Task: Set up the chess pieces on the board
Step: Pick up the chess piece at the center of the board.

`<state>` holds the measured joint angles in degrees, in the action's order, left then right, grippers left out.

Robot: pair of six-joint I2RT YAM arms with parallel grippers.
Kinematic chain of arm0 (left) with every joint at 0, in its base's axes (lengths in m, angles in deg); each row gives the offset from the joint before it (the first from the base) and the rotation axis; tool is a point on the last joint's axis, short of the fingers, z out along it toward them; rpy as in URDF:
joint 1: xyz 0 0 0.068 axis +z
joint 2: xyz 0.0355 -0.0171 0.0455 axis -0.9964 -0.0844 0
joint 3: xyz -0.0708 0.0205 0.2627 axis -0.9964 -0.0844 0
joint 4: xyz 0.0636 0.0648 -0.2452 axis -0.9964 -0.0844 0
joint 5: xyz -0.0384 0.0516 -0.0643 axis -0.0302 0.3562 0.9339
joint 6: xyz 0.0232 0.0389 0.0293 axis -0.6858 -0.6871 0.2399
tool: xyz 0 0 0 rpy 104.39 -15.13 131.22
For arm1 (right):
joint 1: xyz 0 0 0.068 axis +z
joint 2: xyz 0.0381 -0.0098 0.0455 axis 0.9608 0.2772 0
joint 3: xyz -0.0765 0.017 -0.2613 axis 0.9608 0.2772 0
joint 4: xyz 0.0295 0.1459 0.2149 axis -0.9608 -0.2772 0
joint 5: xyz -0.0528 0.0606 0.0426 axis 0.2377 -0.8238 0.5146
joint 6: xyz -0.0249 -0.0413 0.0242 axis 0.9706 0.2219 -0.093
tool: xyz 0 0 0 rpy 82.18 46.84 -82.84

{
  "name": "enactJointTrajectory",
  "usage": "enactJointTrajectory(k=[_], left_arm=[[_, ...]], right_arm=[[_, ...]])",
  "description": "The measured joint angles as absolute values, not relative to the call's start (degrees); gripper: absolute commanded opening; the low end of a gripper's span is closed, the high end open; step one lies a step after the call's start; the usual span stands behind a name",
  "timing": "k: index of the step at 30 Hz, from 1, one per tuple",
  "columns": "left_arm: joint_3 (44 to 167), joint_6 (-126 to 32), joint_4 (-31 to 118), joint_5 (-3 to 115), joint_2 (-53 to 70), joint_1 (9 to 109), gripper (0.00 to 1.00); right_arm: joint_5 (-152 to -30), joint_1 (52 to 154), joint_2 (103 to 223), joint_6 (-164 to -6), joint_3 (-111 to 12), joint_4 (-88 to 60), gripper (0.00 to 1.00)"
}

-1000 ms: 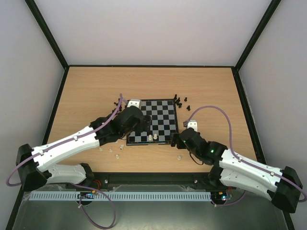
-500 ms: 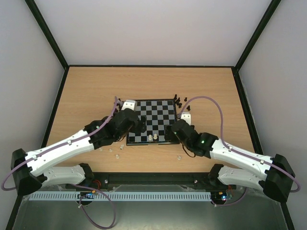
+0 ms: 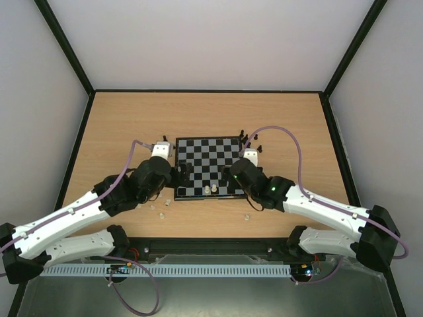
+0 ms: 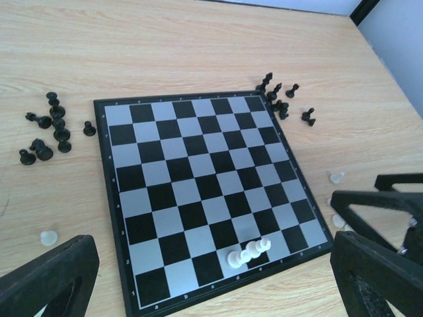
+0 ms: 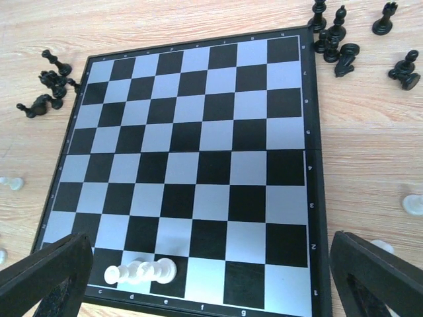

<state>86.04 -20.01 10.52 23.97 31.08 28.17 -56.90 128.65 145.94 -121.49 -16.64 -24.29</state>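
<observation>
I see the flat chessboard (image 3: 210, 158), checked dark and pale grey, lying on the wooden counter (image 3: 119, 125). My left claw (image 4: 211, 254) hangs beside the board's near-left corner, fingers spread wide and released. My right claw (image 5: 211, 241) is over its near-right corner, equally released. A few cream-white chess pieces (image 5: 141, 271) bunch at the board's near edge; upright or toppled, I can't quite tell. Tiny black chess figures (image 4: 49, 132) lie off the board's far-left corner, and a second black cluster (image 5: 337, 39) lies off its far-right corner.

On my feed I see a flat square chessboard (image 5: 198, 152) checked black and pale grey inside a thin black border. The wooden counter (image 4: 198, 46) shows light tan grain. Some tiny chess pieces (image 4: 43, 152) are black, others cream-white.
</observation>
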Motion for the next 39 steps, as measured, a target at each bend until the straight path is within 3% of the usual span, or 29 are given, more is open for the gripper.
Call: enactJointTrajectory(k=[11, 22, 29, 39], left_arm=[[82.6, -20.3, 12.4, 23.5, 28.4, 29.4, 0.99], [82.6, -21.3, 12.5, 27.5, 23.8, 38.1, 0.99], [82.6, -21.9, 10.6, 30.2, 22.9, 38.2, 0.99], [82.5, -22.4, 9.7, 31.0, 23.1, 38.3, 0.99]], right_arm=[[-53.0, 127.3, 147.1, -120.0, -21.6, -33.1, 0.99], [-63.2, 114.0, 152.3, -119.3, -21.7, -39.9, 0.96], [-67.8, 113.9, 159.2, -118.4, -21.8, -40.8, 0.91], [-68.9, 113.8, 159.4, -119.0, -21.0, -40.4, 0.88]])
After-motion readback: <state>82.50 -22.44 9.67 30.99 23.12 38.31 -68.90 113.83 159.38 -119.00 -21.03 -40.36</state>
